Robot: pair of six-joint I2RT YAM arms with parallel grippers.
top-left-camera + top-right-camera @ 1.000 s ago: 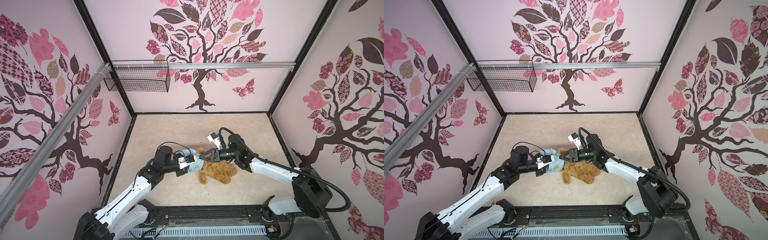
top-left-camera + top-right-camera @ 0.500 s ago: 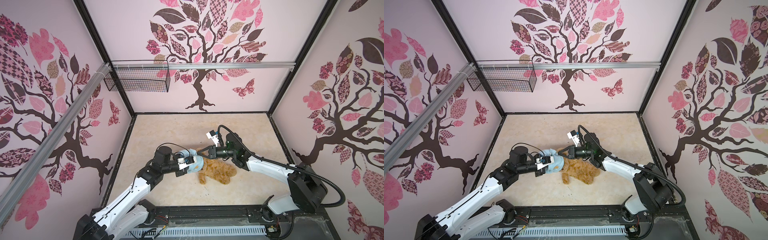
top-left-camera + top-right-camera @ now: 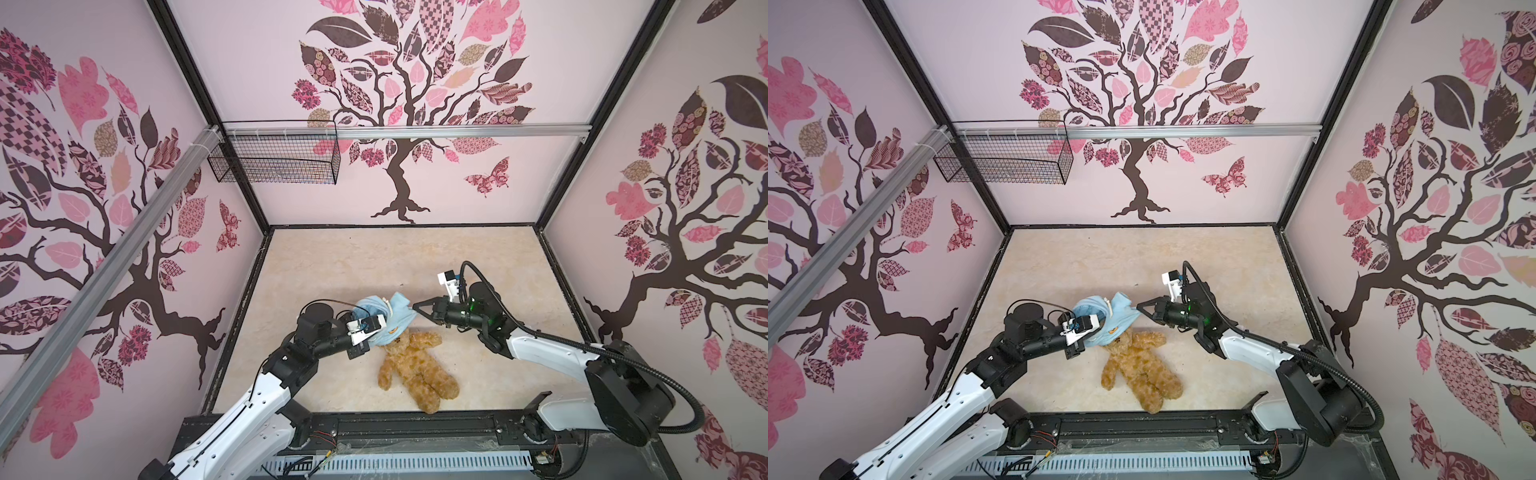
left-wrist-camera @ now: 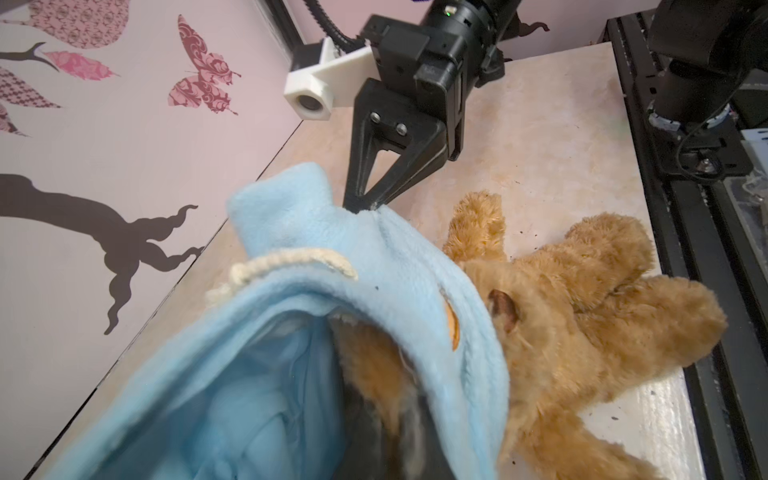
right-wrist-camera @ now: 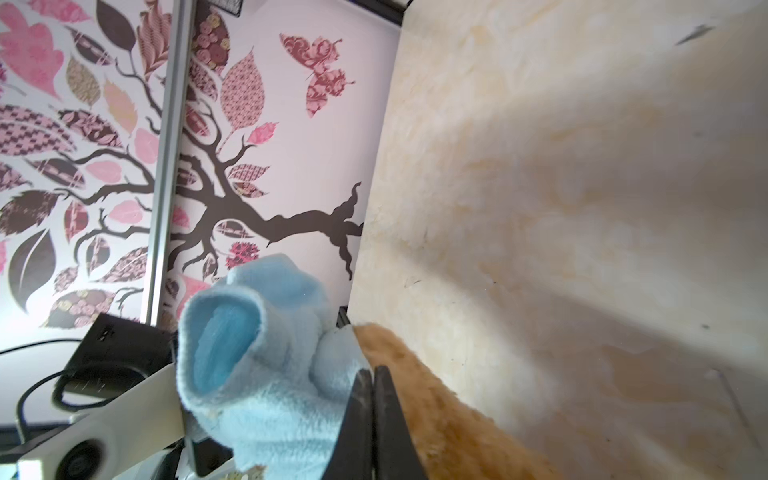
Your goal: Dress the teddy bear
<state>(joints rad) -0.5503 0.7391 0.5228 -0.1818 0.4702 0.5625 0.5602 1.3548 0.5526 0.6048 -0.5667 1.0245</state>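
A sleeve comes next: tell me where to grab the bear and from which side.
Probably the teddy bear's outstretched arm, near the paw, from above, on the right arm's side: it lies flat on the table, clear of the blue shirt covering the head.

Right gripper (image 3: pixel 414 307) went from open to closed, pinching the blue shirt (image 3: pixel 397 316) edge. Shirt now pulled wider over the teddy bear (image 3: pixel 409 365) head; bear slid toward the table's front edge.

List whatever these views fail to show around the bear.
- Head of the golden-brown plush teddy bear: both top views, mostly covered by the light-blue fleece hooded shirt.
- Jaws of the left gripper: buried in the shirt, every view.
- Contents of the black wire basket: top views, blurred behind mesh.
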